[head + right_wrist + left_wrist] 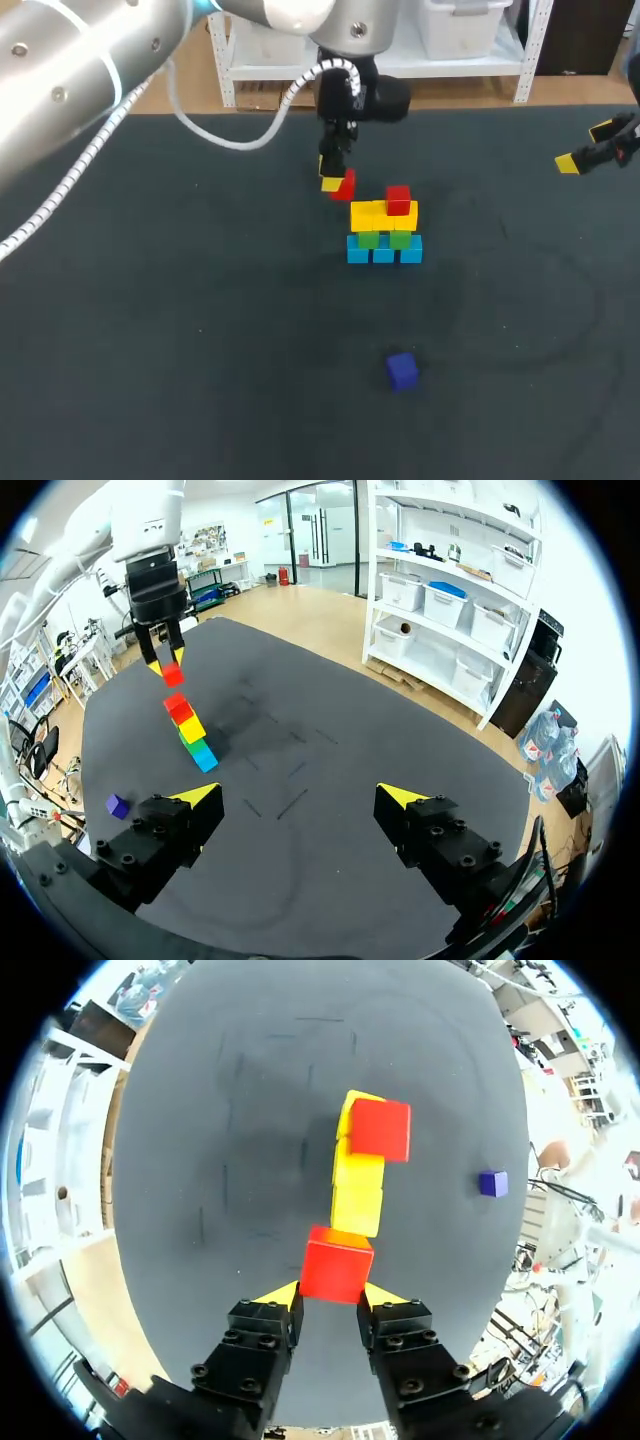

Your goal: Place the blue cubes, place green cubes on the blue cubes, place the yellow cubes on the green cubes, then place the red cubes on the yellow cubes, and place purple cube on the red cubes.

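A stack stands mid-table: blue cubes [384,250] at the base, green cubes [384,239] on them, yellow cubes [378,215] above, and one red cube [398,200] on the right of the yellow row. My left gripper [335,182] hangs just left of and behind the stack, shut on a second red cube [336,1262], held above the table near the yellow row [358,1195]. A purple cube [402,369] lies alone nearer the front. My right gripper [298,802] stands open and empty at the far right [585,148].
The dark table [200,330] stretches bare to the left and right of the stack. A white cable [240,135] loops down from my left arm over the table's back.
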`<state>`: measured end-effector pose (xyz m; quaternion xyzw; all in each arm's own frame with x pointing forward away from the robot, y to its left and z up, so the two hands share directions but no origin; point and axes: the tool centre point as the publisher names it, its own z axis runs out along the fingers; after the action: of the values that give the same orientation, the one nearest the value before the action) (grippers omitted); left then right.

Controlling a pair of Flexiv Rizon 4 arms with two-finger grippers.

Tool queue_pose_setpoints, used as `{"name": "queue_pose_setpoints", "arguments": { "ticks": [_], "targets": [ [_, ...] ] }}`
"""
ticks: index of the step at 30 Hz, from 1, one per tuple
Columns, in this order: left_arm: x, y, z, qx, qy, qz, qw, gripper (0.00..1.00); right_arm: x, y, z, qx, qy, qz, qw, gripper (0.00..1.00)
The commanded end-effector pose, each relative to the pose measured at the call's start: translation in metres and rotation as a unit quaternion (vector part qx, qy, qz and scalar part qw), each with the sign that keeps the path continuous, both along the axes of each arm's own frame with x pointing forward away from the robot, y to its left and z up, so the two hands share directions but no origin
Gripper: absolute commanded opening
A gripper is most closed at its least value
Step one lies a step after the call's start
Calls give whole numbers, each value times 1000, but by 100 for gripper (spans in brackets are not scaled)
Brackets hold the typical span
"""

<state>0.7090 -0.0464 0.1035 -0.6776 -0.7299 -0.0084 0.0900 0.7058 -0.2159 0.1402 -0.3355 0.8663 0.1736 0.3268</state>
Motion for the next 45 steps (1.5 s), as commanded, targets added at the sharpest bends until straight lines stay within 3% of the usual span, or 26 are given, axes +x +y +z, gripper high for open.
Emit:
{"name": "queue_pose_setpoints", "arguments": {
  "ticks": [1, 13, 45],
  "targets": [
    [-12, -7, -4, 0, -41, -3, 999, 0, 1, -1, -1, 2, 0, 2, 1000, 100],
    [-12, -17, -2, 14, -78, 15, 997, 0, 1, -1, -1, 2, 0, 2, 1000, 100],
    [-20, -30, -5, -7, -71, 41, 997, 0, 1, -1, -1, 2, 0, 2, 1000, 100]
  ]
}}
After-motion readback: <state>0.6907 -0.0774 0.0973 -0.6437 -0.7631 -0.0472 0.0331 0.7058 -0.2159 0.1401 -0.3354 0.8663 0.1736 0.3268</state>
